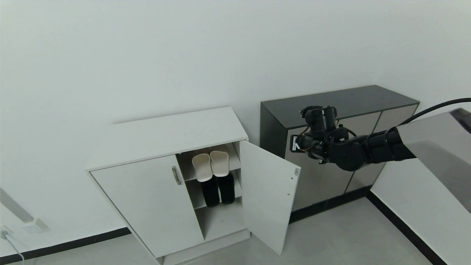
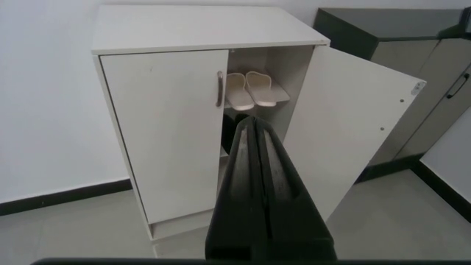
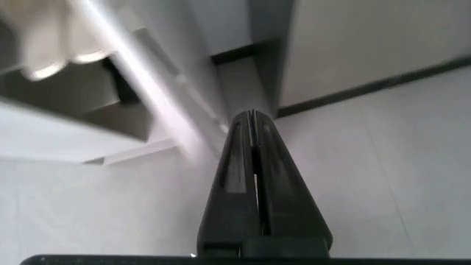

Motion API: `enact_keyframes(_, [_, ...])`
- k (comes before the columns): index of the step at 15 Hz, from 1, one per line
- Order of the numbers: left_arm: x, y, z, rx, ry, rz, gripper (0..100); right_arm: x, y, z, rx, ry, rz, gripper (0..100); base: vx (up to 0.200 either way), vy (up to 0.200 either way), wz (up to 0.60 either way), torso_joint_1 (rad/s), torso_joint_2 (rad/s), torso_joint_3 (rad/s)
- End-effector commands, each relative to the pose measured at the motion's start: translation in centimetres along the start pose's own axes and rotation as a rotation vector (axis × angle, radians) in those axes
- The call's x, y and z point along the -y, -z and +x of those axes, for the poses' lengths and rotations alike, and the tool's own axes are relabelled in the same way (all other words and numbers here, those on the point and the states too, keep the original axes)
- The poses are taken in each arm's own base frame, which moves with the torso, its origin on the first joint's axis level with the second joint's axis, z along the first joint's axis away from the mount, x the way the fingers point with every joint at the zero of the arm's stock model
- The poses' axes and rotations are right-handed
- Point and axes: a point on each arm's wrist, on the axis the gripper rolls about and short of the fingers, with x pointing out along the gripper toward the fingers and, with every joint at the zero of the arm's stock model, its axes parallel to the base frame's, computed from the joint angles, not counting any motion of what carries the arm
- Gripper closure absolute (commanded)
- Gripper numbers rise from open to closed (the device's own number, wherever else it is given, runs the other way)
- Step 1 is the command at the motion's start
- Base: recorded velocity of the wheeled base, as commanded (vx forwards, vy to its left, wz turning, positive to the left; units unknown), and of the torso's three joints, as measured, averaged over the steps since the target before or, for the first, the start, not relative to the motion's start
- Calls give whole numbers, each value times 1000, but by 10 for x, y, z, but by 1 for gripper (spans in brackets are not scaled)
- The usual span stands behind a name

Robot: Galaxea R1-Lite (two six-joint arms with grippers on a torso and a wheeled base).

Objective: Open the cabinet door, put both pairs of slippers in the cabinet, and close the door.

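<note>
While our left gripper (image 2: 252,124) hangs pressed together facing the white cabinet (image 1: 165,132), we see its left door (image 1: 147,202) closed, white slippers (image 1: 220,163) on the upper shelf, black slippers (image 1: 210,193) just below, right door (image 1: 266,195) open, and right gripper (image 3: 252,118) pressed together near that door's edge.

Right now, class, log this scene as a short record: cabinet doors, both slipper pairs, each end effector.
Left door: shut
Right door: open
Pale slippers: upper shelf, inside cabinet
Black slippers: middle shelf
Left end effector: shut, empty, facing cabinet
Right end effector: shut, empty, near open door
</note>
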Motion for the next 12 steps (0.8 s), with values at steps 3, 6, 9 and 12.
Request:
enact_keyframes(3, [0, 0, 0, -1, -1, -1, 100, 4, 19, 32, -28, 19, 2, 100, 0, 0, 0, 0, 0, 0])
enact_keyframes(6, [0, 0, 0, 1, -1, 1, 100, 6, 30, 40, -48, 25, -1, 100, 0, 0, 0, 0, 0, 0])
enact_keyframes(9, [0, 0, 0, 1, -1, 1, 100, 7, 44, 50, -78, 34, 4, 100, 0, 0, 0, 0, 0, 0])
enact_keyframes(12, [0, 0, 0, 1, -1, 1, 100, 7, 54, 55, -96, 38, -2, 100, 0, 0, 0, 0, 0, 0])
